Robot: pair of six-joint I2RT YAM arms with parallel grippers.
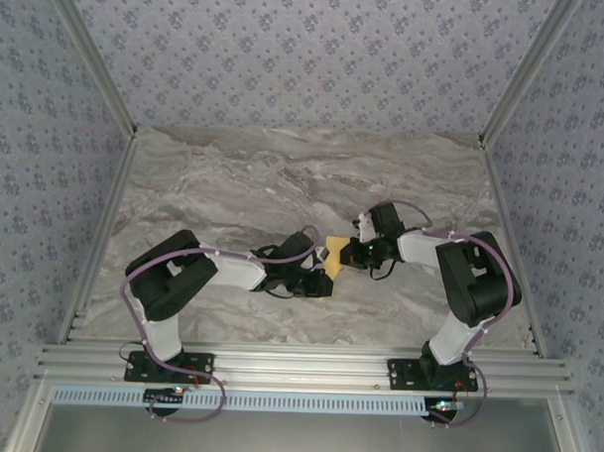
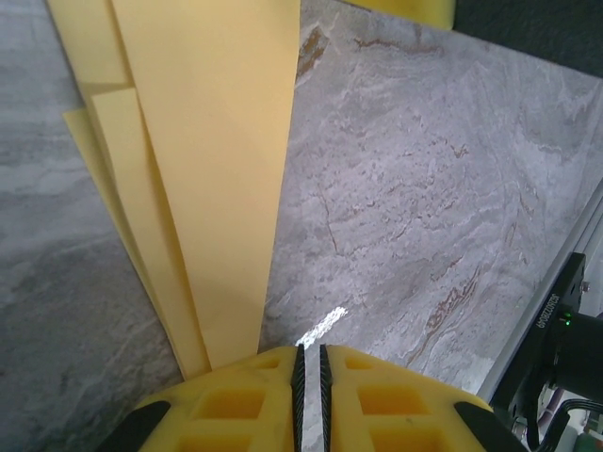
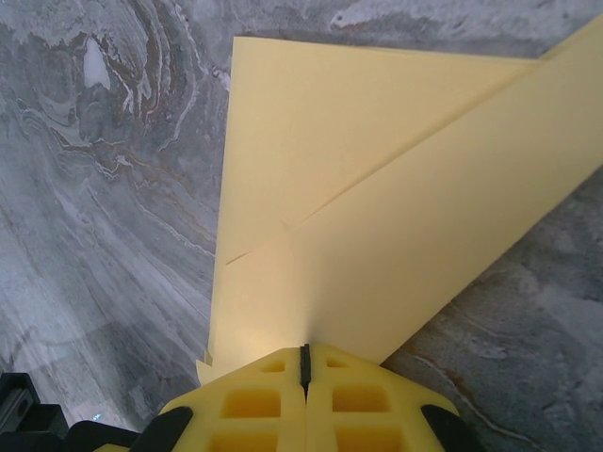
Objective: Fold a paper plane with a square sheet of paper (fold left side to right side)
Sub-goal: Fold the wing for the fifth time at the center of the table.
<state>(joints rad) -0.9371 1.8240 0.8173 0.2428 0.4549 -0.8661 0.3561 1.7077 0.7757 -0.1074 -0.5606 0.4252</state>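
Light in the top view is soft and even, falling from above; the arms lay only faint, diffuse shadows on the tabletop (image 1: pixel 234 184); nothing is blown out. The left wrist view is bright; one small white glint sits on the stone; the paper (image 2: pixel 217 169) is evenly lit and sharp. In the right wrist view the paper glows paler just above the right gripper (image 3: pixel 304 352); a dim shadow darkens the stone at lower left.

Black-and-white arms (image 1: pixel 231 271), purple cables (image 1: pixel 456 234), yellow latticed tool fingers (image 2: pixel 236 400)
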